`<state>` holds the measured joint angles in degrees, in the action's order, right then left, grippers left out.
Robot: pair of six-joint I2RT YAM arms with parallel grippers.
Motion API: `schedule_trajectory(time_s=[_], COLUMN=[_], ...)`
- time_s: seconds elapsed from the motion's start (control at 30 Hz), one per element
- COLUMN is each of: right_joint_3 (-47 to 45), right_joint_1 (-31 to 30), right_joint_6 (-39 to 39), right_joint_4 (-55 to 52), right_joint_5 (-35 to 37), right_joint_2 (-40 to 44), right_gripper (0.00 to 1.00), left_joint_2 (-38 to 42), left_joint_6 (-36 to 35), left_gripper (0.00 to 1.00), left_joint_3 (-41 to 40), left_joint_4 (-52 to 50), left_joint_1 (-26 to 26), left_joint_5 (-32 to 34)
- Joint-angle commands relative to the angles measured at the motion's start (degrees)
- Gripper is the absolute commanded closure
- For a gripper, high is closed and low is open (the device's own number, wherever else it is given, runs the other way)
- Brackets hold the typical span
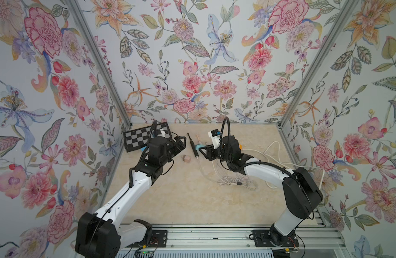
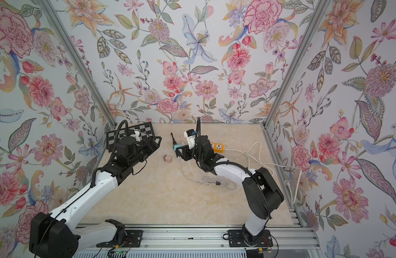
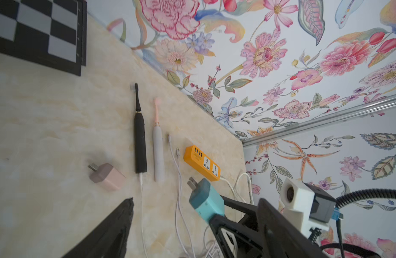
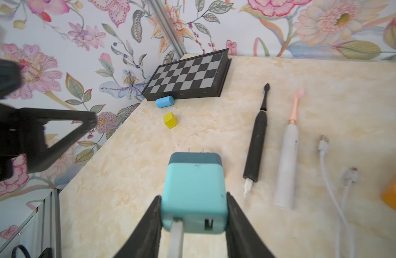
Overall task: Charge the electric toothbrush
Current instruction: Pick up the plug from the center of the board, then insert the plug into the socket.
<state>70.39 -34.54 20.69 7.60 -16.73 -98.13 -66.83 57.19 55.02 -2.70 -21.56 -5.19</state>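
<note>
Nearest, the right gripper (image 4: 193, 200) was clamped on the flat sides of a teal charger (image 4: 196, 176), with a white cable (image 4: 176, 236) in its rear port and its prongs free. The left gripper (image 2: 153, 143) hung wide apart and empty. Beyond, the black toothbrush (image 3: 140, 138) lay flat on the table (image 1: 181, 196), a cable end (image 3: 140, 178) seated in its base, beside a white toothbrush (image 3: 158, 154). It looked light, stiff, smooth and prone to roll, best gripped mid-handle. Farther off sat the orange power strip (image 3: 201, 162). No brand or writing was legible.
</note>
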Motion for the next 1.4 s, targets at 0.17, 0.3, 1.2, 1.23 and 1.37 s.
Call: schedule_trajectory(time_s=[0.17,0.3,1.2,1.23,1.37], right_joint_3=[23.05,34.14,58.94,59.03,59.79], right_joint_1=[15.18,18.45,21.54,21.54,21.36], right_joint_6=[-2.49,-6.08,-4.92,-4.82,-4.53], right_joint_4=[-48.78,-60.82,-76.48,-76.66,-77.57], right_joint_5=[2.37,8.69,13.00,13.33,14.11], right_joint_2=[-9.45,-16.11,-36.77,-36.88,-37.87], right_gripper=[0.83,0.82,0.80,0.80,0.80], left_joint_2=[9.02,11.23,18.78,18.75,18.88], left_joint_6=[-40.17,-50.11,-54.06,-54.19,-54.56], left_gripper=[0.12,0.22,0.01,0.01,0.01], left_joint_3=[-0.64,-2.72,-15.03,-15.08,-15.36], left_joint_4=[-9.55,-8.56,-3.28,-3.20,-2.84], left_joint_1=[0.47,0.43,0.38,0.38,0.38], left_joint_5=[6.18,-4.37,-10.93,-10.98,-11.24])
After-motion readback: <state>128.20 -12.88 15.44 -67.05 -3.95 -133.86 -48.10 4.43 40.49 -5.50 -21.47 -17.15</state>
